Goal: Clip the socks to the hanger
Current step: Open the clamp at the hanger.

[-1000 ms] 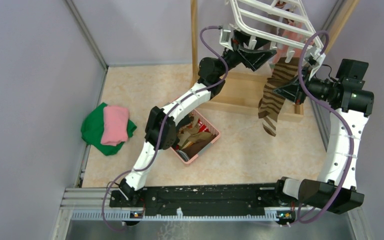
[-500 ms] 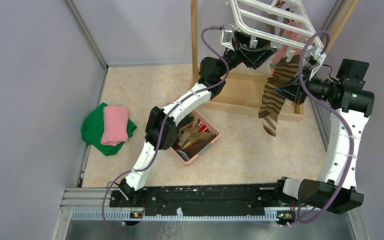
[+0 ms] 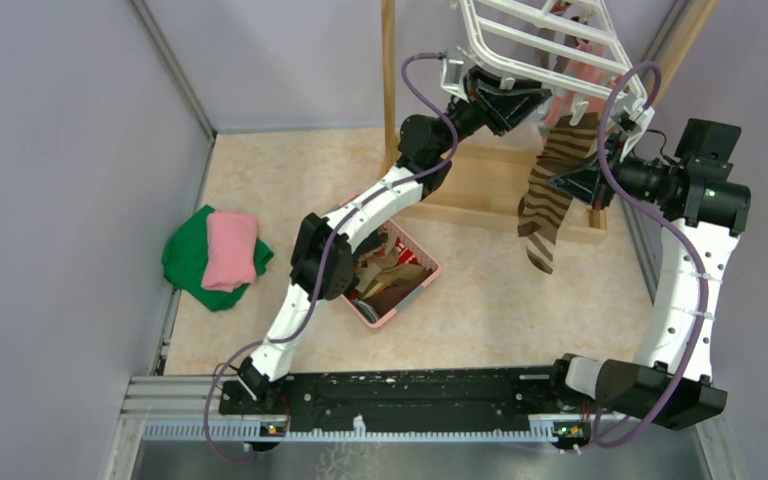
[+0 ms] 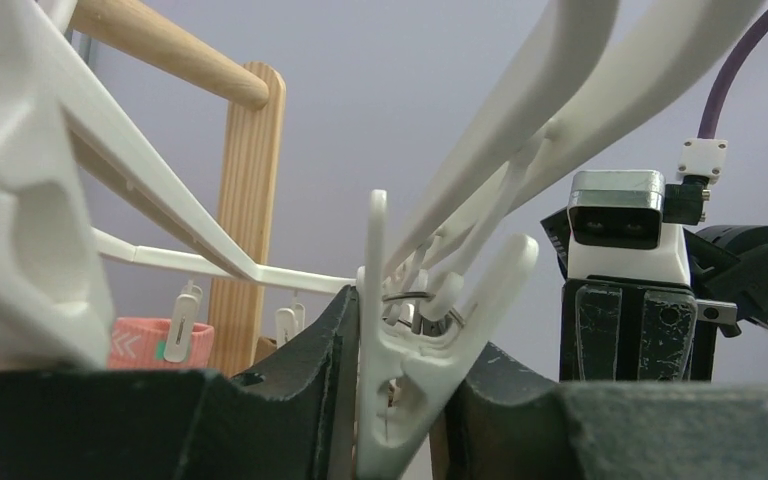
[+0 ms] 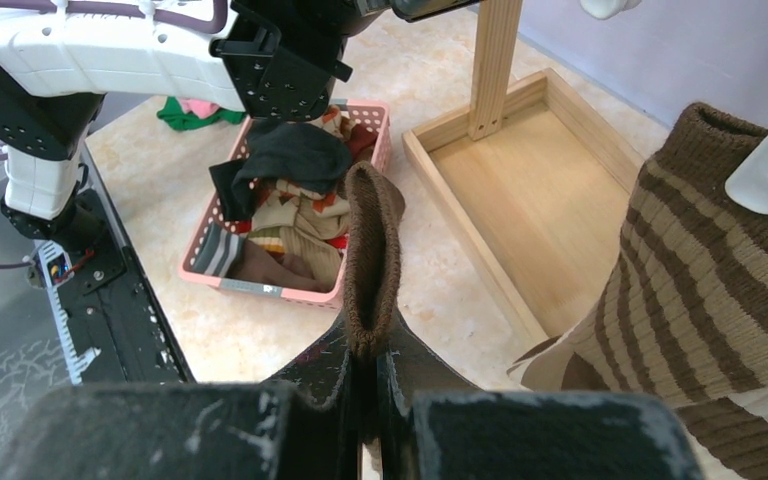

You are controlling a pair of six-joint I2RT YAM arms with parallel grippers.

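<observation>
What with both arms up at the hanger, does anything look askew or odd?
The hanger hangs tilted, not level, with the left gripper gripping one clip. Nothing looks spilled or damaged.

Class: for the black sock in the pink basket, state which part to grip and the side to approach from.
Probably pinch the raised fold of the black sock from above: it lies crumpled on top of the pile, and the walls of the pink basket block a sideways approach.

brown-cream striped sock [image 3: 545, 200], white hanger [image 4: 20, 220], pink basket [image 5: 305, 296], green cloth [image 3: 185, 260]
</observation>
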